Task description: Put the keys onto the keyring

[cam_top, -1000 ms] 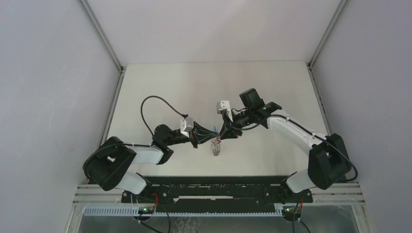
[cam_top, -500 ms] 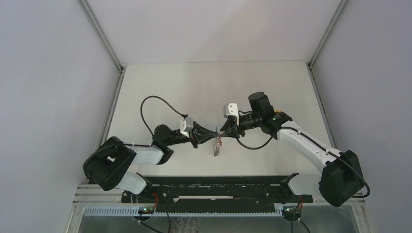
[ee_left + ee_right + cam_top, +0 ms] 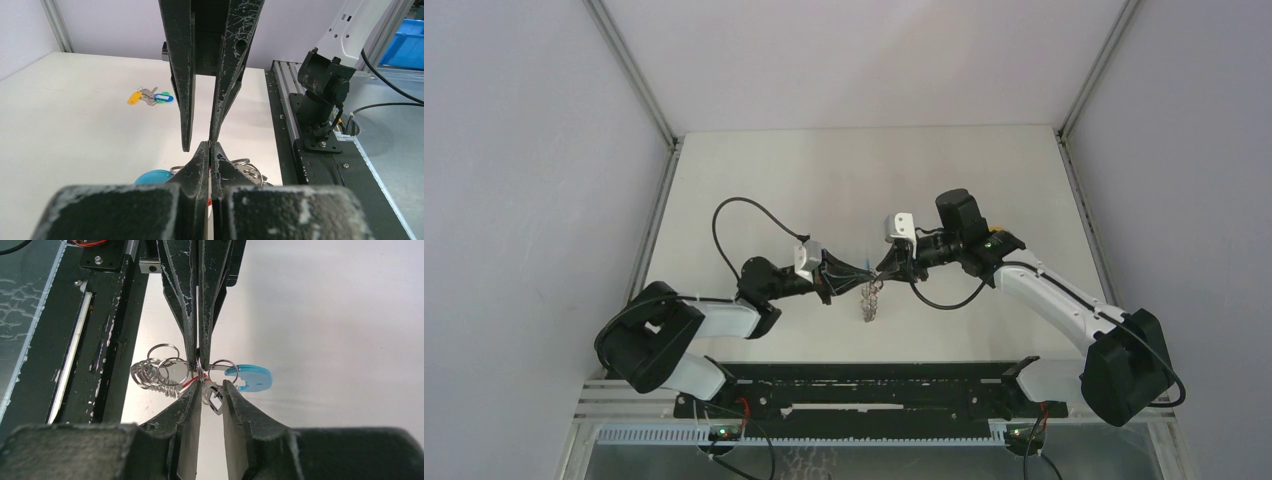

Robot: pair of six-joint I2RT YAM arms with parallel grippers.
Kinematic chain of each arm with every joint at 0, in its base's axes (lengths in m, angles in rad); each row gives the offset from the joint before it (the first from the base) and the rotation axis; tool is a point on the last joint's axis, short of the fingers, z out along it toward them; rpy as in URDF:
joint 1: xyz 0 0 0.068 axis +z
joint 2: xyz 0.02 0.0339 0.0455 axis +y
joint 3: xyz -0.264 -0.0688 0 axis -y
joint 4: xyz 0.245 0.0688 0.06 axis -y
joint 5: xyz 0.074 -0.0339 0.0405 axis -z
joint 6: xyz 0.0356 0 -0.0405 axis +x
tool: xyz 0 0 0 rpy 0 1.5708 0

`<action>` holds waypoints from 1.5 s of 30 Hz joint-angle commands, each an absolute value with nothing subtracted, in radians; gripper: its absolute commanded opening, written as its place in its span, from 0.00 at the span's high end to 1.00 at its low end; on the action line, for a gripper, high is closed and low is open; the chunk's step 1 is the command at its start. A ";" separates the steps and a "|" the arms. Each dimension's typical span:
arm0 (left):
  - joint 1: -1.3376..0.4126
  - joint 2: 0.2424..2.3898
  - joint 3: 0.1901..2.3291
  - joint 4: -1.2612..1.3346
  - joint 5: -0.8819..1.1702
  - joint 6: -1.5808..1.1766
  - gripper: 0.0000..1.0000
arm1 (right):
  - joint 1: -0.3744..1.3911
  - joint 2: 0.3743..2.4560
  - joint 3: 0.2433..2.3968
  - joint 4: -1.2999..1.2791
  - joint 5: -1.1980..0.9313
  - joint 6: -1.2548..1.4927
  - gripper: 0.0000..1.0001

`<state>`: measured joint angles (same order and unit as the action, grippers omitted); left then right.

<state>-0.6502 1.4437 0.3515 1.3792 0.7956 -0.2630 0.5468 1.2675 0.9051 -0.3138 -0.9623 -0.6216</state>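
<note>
My left gripper [image 3: 864,270] is shut on the keyring [image 3: 871,300], a bunch of silvery rings with a blue plastic piece that hangs above the table. In the right wrist view the left fingers come down from the top and pinch a ring; the chain of rings [image 3: 155,371] hangs left of them and the blue piece [image 3: 252,378] right. A small red bit [image 3: 189,383] shows at the pinch. My right gripper [image 3: 210,386] is open, its tips on either side of a metal clasp [image 3: 213,399] just below the pinch. The keys [image 3: 150,96], yellow and blue-teal heads, lie on the table beyond.
The right arm's base [image 3: 320,100] and the black rail [image 3: 285,105] run along the table's near edge. The blue piece also shows below my left fingers [image 3: 155,176]. Grey walls with metal posts [image 3: 629,70] close in the table.
The right arm swung its elbow outward to the right and turned its wrist a second ago, and is still moving slowly. The hanging keyring stayed at the same height. The left gripper stayed shut on it.
</note>
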 commanded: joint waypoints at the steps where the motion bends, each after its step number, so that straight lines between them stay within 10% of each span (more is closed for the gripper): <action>1: -0.657 1.428 0.340 1.457 0.769 -0.282 1.00 | 0.560 1.256 0.911 -0.303 -1.011 -0.656 0.77; 26: -0.658 1.435 0.343 1.457 0.767 -0.288 1.00 | 0.581 1.292 0.953 -0.311 -0.990 -0.633 1.00; 32: -0.634 1.432 0.328 1.457 0.770 -0.286 0.71 | 0.594 1.294 1.082 -0.585 -0.806 -0.695 1.00; 45: -0.623 1.419 0.342 1.385 0.809 -0.257 0.65 | 0.758 1.452 1.428 -1.035 -0.419 -0.702 1.00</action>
